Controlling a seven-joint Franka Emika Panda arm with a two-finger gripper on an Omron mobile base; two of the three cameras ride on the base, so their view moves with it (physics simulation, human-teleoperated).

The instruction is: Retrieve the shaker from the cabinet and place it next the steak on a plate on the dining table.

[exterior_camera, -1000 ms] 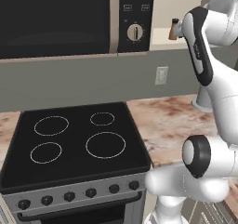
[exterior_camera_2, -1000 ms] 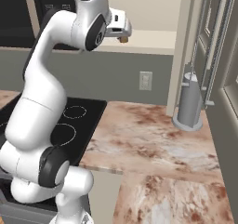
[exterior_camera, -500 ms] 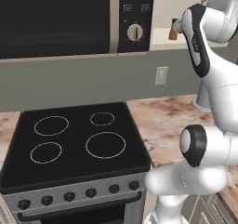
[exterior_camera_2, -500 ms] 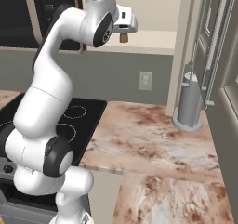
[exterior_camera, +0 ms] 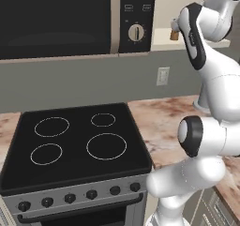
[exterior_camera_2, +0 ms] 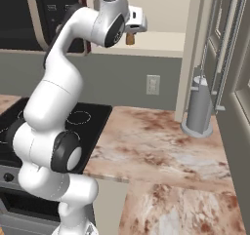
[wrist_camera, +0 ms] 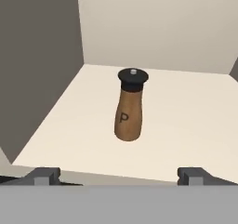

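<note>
**Technician:** Where did the task's thing stand, working from the largest item down?

**Operator:** The cream-beige wall cabinet (wrist_camera: 186, 116) formed an open bay with a flat pale shelf board. The white robot arm (exterior_camera_2: 63, 83) was raised to that bay, beside the black microwave with its pale control dial (exterior_camera: 136, 32). The small brown bottle-shaped shaker with a rounded dark cap (wrist_camera: 130, 106) stood upright near the middle of the shelf, apart from all walls. It bore a letter "P" on its body.

**Technician:** State of the two-finger gripper (wrist_camera: 118, 175)?

**Operator:** The fingertips (wrist_camera: 44, 175) were spread to full width, at the shelf's front edge, short of the shaker. Nothing was held.

**Technician:** Handling assessment?

**Operator:** Judged rigid and light, probably wood, so firm closure should not deform it. The surface looked smooth and the body waisted; slippage was a risk. It was tall on a narrow base, so a nudge could topple it. Recommended grip: across the lower body, below the cap, fingers level on both sides.
</note>
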